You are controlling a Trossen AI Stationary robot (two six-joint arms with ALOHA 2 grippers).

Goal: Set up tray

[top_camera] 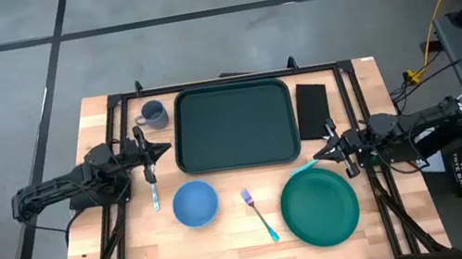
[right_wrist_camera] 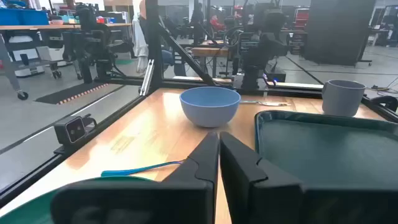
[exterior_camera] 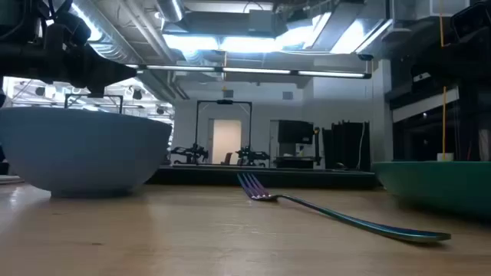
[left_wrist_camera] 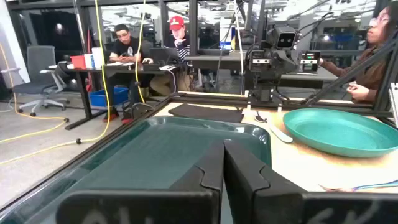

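The dark green tray (top_camera: 233, 125) lies flat on the far middle of the wooden table, and it also shows as the tray (left_wrist_camera: 155, 155) and the tray (right_wrist_camera: 323, 149) in the wrist views. My left gripper (top_camera: 148, 151) is shut and hovers just off the tray's left rim; in its own view the gripper (left_wrist_camera: 224, 163) points across the tray. My right gripper (top_camera: 329, 144) is shut and sits off the tray's near right corner, above the far rim of the green plate (top_camera: 320, 207). In its wrist view the gripper (right_wrist_camera: 219, 149) faces the blue bowl (right_wrist_camera: 210, 104).
A grey mug (top_camera: 152, 114) stands left of the tray's far corner. A black napkin (top_camera: 312, 108) lies on its right. The blue bowl (top_camera: 194, 202), an iridescent fork (top_camera: 259, 214) and the plate lie nearer. A blue-handled utensil (top_camera: 155, 195) and a teal one (top_camera: 305, 167) lie beside the grippers. People sit beyond the table.
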